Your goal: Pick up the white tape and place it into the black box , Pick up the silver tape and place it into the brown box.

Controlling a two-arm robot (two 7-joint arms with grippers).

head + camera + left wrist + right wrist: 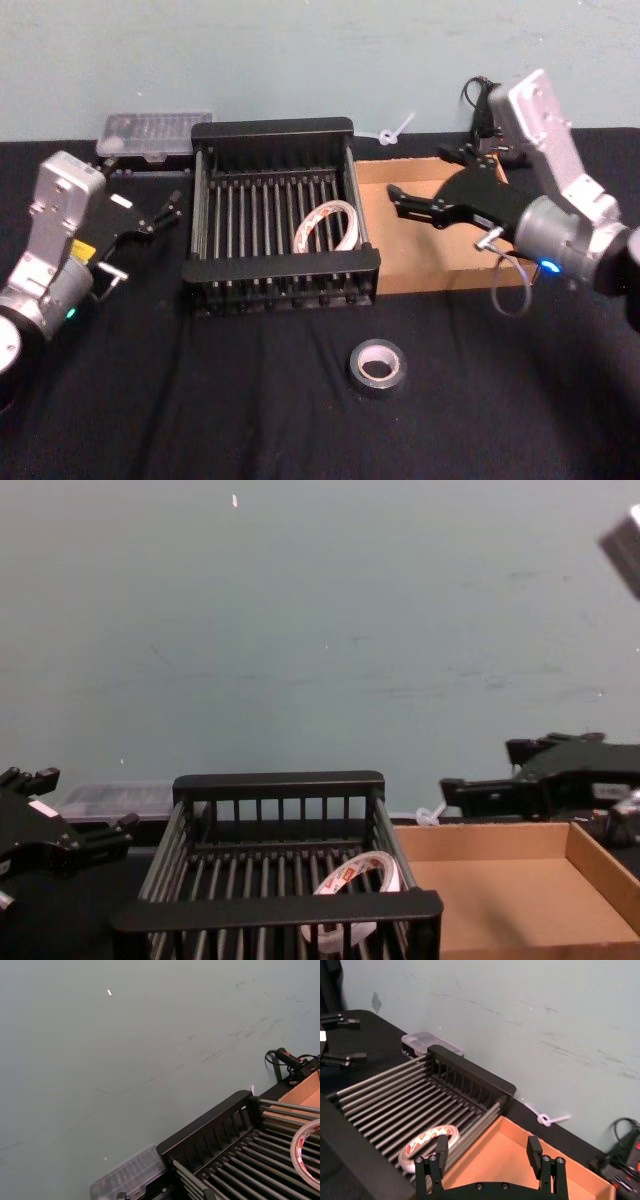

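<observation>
My right gripper (402, 203) has its jaws spread wide and holding nothing; it's hanging over the near-left part of the brown box (430, 270), pointing toward the black box (280, 262), which I read as just having room to clear the wall between the two boxes; from the right wrist view the two fingers (534, 1148) sit well apart with bare cardboard under them.

Left gripper (160, 212) is parked off to the left of the black box, jaws open too and empty, close to its left wall but not touching; a clear plastic case (155, 133) sits behind it on the desk (250, 400).

White tape (325, 224) is already inside the black box, leaning tilted against the right-hand wall instead of lying flat on the bars; so that half looks done to me.

Silver tape (377, 365) is the leftover; it's lying flat on the desk, out in front of both boxes, roughly in line with the gap between them, well apart from either gripper; the right arm is the closer one and the brown box is on its side, so I'd swing it back and down over the roll; flat with the hole up, it should take a top-down pinch across the rim fine.
</observation>
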